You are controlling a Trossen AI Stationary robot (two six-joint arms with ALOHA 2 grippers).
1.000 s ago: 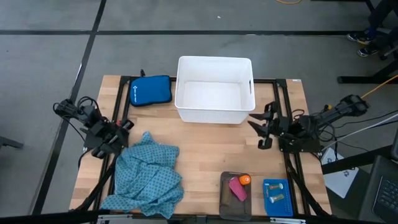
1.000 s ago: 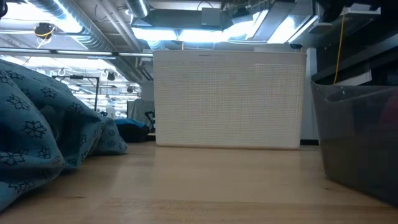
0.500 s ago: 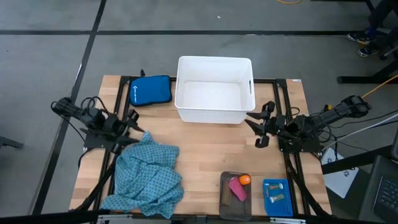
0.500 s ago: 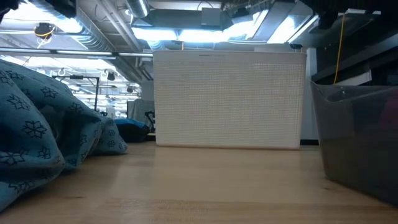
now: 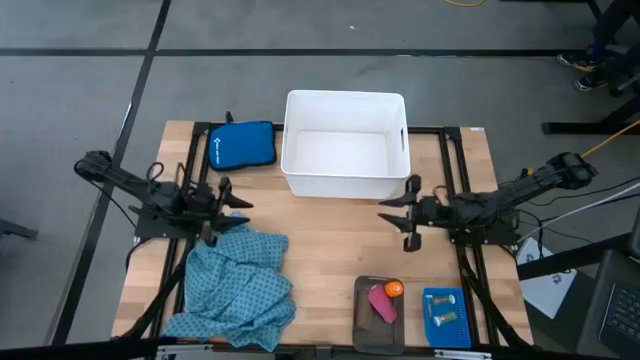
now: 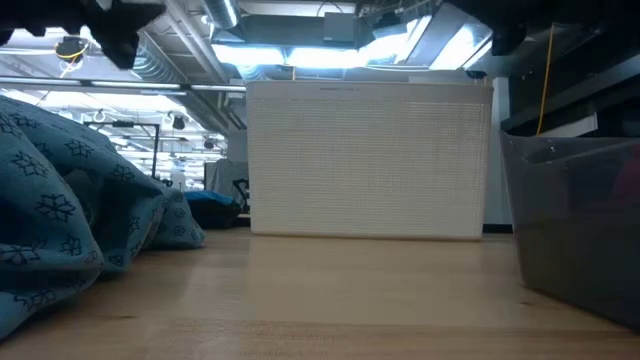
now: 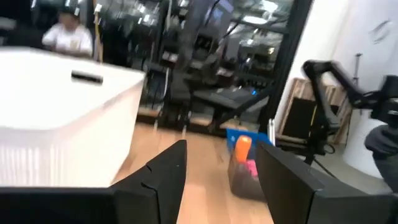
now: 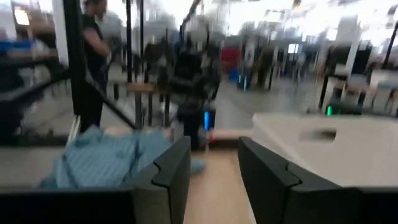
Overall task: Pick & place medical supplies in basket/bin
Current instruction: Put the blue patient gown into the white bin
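Observation:
The teal-blue dotted cloth (image 5: pixel 240 285) lies crumpled on the table's near left part. A pink piece (image 5: pixel 382 303) and an orange piece (image 5: pixel 394 289) lie in the dark-grey tray (image 5: pixel 360 318) near the front edge. Small tan pieces sit in the blue basket (image 5: pixel 446 317) beside it. The white tub (image 5: pixel 345 155) stands at the far middle. My left gripper (image 5: pixel 235 206) hovers open just beyond the cloth's far edge, pointing right. My right gripper (image 5: pixel 393 212) hovers open in front of the tub's right corner, pointing left. Both hold nothing.
A royal-blue zip pouch (image 5: pixel 242 145) lies left of the tub. Bare wood stretches between the two grippers and in front of the tub. Black frame rails (image 5: pixel 452 170) run along both table sides. A person (image 8: pixel 93 37) stands in the room behind.
My left gripper has swung from the table's left edge toward the middle, turning from slanting toward the near edge to pointing right, and has sunk a little. My right gripper has moved left toward the table's middle and slightly down. Nothing on the table has shifted.

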